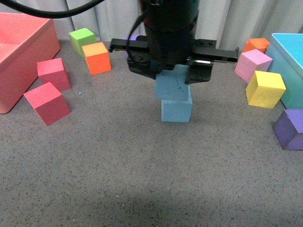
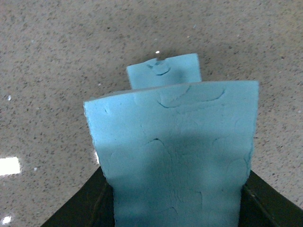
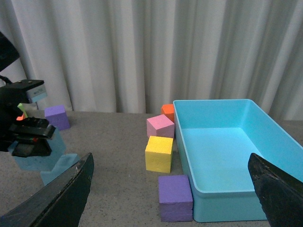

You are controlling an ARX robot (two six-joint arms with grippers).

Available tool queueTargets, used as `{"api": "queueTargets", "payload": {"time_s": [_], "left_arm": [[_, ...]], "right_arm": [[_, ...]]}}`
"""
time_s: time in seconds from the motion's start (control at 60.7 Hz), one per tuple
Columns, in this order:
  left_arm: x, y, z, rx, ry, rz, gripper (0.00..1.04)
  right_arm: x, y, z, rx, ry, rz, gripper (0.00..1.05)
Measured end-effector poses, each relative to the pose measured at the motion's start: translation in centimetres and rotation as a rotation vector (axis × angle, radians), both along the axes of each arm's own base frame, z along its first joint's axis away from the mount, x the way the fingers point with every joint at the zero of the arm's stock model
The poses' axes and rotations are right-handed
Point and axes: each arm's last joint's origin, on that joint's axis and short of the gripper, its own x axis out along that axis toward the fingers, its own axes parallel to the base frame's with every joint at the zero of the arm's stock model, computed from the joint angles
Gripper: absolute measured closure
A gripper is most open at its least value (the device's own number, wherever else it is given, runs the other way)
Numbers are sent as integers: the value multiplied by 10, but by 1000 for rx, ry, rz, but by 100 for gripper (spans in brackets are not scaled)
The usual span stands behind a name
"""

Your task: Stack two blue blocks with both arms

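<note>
My left gripper (image 1: 173,78) is shut on a blue block (image 1: 173,84), tilted slightly, resting on or just above the second blue block (image 1: 176,110) on the grey table. In the left wrist view the held blue block (image 2: 175,156) fills the frame between the black fingers (image 2: 90,203), and the lower blue block (image 2: 164,71) peeks out beyond it. The right wrist view shows both blocks at far left, the held one (image 3: 33,161) above the lower one (image 3: 59,168). My right gripper (image 3: 170,189) is open and empty, off to the right by the turquoise bin.
A turquoise bin (image 1: 296,66) stands at right, also in the right wrist view (image 3: 227,161), with yellow (image 1: 265,88), pink (image 1: 253,65), orange (image 1: 256,45) and purple (image 1: 289,128) cubes beside it. A red bin (image 1: 21,56), two red cubes (image 1: 47,102), an orange (image 1: 97,57) and a green cube (image 1: 82,39) lie left.
</note>
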Motion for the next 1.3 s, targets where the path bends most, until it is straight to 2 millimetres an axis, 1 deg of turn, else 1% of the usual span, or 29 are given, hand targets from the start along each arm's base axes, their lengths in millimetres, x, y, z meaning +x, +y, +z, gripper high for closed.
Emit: {"api": "queueTargets", "payload": {"time_s": [0.115,0.297,0.461,0.56,0.824,0.923,1.038,1.071,1.104,1.17,1.302], "left_arm": [[4,-19,-1,14,-8,3,57],[12,-32,-13,47,-2,12,57],[18,-34,-24,79,2,27,57],[24,-32,-28,75,10,46,57],[28,-27,-28,58,12,54,57],[29,-27,-28,48,8,55,37],[29,-27,-28,48,11,52,21],[28,-27,-26,46,19,48,12],[27,-26,-24,42,19,43,6],[24,-23,-16,32,14,38,7],[20,-18,0,10,-13,41,7]], "right_arm": [[0,0,0,0,0,0,10],[0,0,0,0,0,0,10],[0,0,0,0,0,0,10],[0,0,0,0,0,0,10],[0,0,0,0,0,0,10],[0,0,0,0,0,0,10],[0,0,0,0,0,0,10],[0,0,0,0,0,0,10],[0,0,0,0,0,0,10],[0,0,0,0,0,0,10],[0,0,0,0,0,0,10]]}}
